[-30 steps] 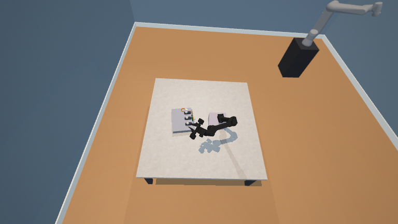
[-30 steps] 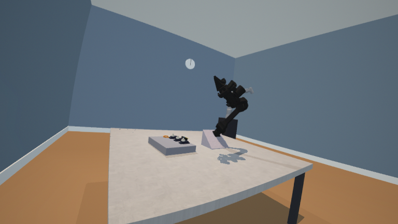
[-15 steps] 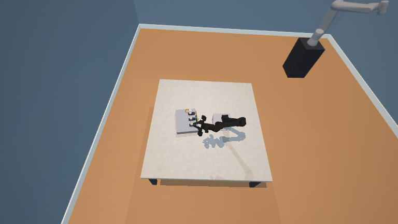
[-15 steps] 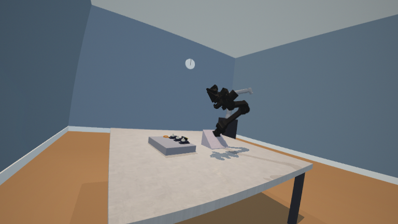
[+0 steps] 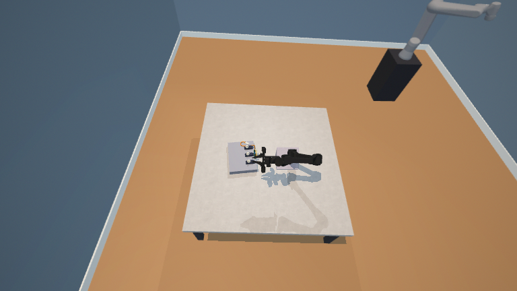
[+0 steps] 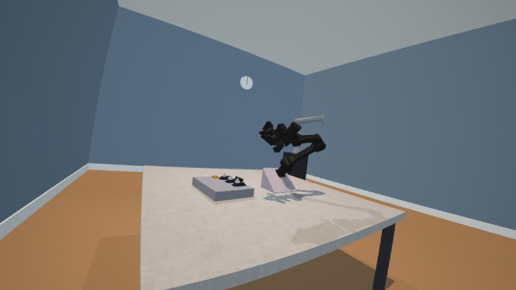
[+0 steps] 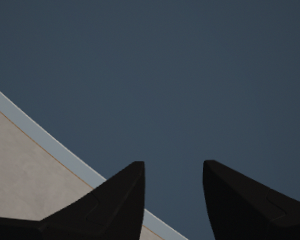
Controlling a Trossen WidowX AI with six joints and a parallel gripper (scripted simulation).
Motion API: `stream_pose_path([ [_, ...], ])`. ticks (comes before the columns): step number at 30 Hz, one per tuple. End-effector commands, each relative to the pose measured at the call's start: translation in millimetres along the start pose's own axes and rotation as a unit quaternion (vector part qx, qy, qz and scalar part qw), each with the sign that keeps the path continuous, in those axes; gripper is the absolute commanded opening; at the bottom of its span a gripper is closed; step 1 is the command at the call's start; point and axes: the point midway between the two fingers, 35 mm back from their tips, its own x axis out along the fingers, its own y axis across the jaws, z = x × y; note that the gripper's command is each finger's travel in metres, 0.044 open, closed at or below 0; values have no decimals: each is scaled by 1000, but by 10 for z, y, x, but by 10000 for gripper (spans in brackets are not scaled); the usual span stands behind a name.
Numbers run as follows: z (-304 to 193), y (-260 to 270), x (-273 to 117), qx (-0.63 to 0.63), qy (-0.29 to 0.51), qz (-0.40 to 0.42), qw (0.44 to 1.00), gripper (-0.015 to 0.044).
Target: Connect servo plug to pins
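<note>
A grey block [image 5: 237, 159] [image 6: 218, 188] on the table bears three small black parts with pale tops, in a row along its side nearest the arm; one part [image 5: 249, 162] [image 6: 238, 183] is at the row's end. A thin orange loop [image 5: 240, 144] [image 6: 212, 176] lies at the row's other end, and coloured wire shows beside the row in the top view. The plug, pins, band and dot are too small to tell. My gripper [image 5: 254, 158] [image 6: 261, 134] [image 7: 173, 171] is partly open and empty, high above the table, pointing toward the block's side. The wrist view shows neither block nor plug.
The arm stands on a pale pink wedge [image 6: 271, 182] on the table [image 5: 228, 203] [image 6: 182, 225]. Its shadows fall across the table top. A grey arm on a black pedestal [image 5: 392, 78] stands on the floor well beyond the table.
</note>
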Motion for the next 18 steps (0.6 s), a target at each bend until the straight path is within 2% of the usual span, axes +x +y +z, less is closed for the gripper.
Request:
stream_pose_path([
  [1, -177, -30, 166, 3, 52, 9, 999, 115],
  [18, -1225, -357, 907, 41, 317, 33, 947, 115],
])
